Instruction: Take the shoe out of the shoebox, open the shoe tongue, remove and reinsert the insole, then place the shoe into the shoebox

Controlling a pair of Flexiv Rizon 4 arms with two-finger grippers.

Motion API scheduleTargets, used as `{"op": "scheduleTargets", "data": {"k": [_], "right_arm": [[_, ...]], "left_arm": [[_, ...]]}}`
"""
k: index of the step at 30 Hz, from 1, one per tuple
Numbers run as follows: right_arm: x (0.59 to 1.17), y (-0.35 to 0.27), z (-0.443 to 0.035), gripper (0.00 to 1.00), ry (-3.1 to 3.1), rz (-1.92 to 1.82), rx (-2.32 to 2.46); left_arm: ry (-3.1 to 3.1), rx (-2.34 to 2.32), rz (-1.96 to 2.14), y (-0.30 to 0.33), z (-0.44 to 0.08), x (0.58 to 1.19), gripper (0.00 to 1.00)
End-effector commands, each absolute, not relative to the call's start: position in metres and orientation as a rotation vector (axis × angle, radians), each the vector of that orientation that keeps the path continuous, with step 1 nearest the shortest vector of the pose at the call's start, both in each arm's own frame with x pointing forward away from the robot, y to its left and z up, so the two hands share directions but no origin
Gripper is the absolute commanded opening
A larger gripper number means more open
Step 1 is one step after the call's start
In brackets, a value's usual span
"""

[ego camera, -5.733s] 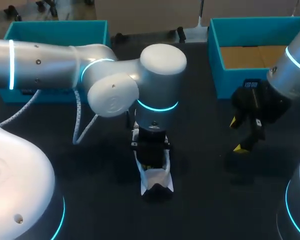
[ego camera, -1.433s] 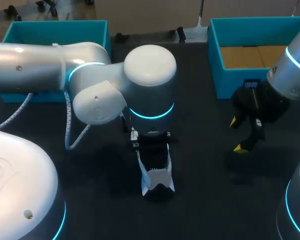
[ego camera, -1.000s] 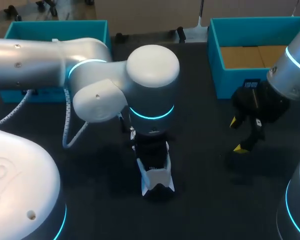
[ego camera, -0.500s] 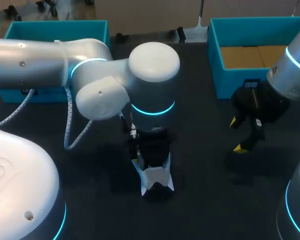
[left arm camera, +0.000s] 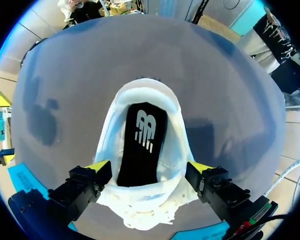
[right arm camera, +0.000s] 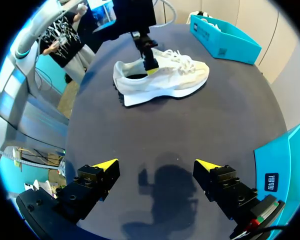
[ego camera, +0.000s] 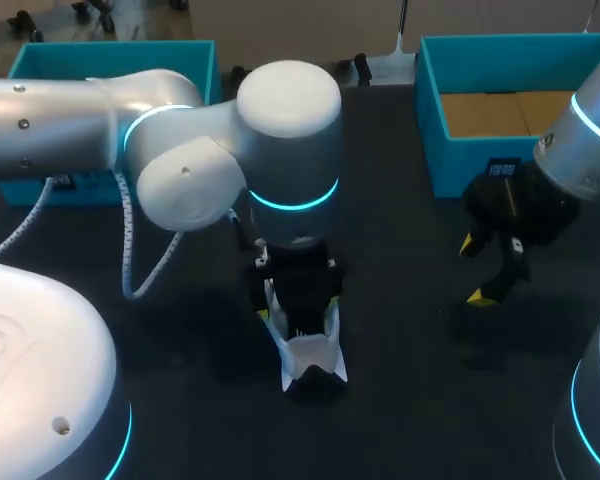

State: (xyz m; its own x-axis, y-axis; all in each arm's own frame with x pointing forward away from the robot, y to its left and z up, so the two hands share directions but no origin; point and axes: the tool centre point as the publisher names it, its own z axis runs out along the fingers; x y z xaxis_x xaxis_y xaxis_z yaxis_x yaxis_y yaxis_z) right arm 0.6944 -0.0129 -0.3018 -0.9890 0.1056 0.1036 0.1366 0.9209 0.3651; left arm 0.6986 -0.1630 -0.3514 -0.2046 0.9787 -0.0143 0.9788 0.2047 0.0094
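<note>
A white shoe (ego camera: 313, 352) stands on the dark table near its middle, heel toward the front edge. In the left wrist view the shoe (left arm camera: 179, 145) has a black insole (left arm camera: 140, 150) lying flat inside it. My left gripper (left arm camera: 148, 170) hangs open just over the shoe's opening, a yellow tip on either side, holding nothing. From above, the left gripper (ego camera: 298, 298) covers the shoe's front half. My right gripper (ego camera: 485, 270) is open and empty off to the right, above bare table; its wrist view shows the shoe (right arm camera: 162, 82) some way ahead of the right gripper (right arm camera: 156, 165).
A teal shoebox (ego camera: 432, 110) with a brown cardboard floor stands at the back right. A second teal box (ego camera: 110, 55) sits at the back left, partly behind my left arm. The dark table (ego camera: 410, 380) stretches between shoe and right gripper.
My left gripper has gone from nearly shut inside the shoe to wide open, and the left arm has shifted slightly back and left. The right arm and the shoe have stayed put.
</note>
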Motion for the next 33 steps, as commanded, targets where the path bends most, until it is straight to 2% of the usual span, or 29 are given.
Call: {"op": "scheduleTargets", "data": {"k": [1,17,26,28,29,33], "right_arm": [[0.693,-0.012,-0.302,1.0,-3.001,-0.574,-0.192],[0.693,-0.012,-0.302,1.0,-3.001,-0.574,-0.192],[0.693,-0.012,-0.302,1.0,-3.001,-0.574,-0.192],[0.693,-0.012,-0.302,1.0,-3.001,-0.574,-0.192],[0.693,-0.012,-0.302,1.0,-3.001,-0.574,-0.192],[0.693,-0.012,-0.302,1.0,-3.001,-0.574,-0.192]], "left_arm": [[2.412,1.959,-0.03,-0.156,-0.347,0.71,1.0],[2.396,1.907,-0.078,-0.15,-0.327,0.742,1.0],[2.379,1.852,-0.051,-0.138,-0.289,0.774,0.98],[2.362,1.867,-0.075,-0.139,-0.284,0.775,0.82],[2.353,1.88,-0.096,-0.141,-0.281,0.775,0.47],[2.33,1.933,-0.146,-0.15,-0.281,0.762,0.34]]}}
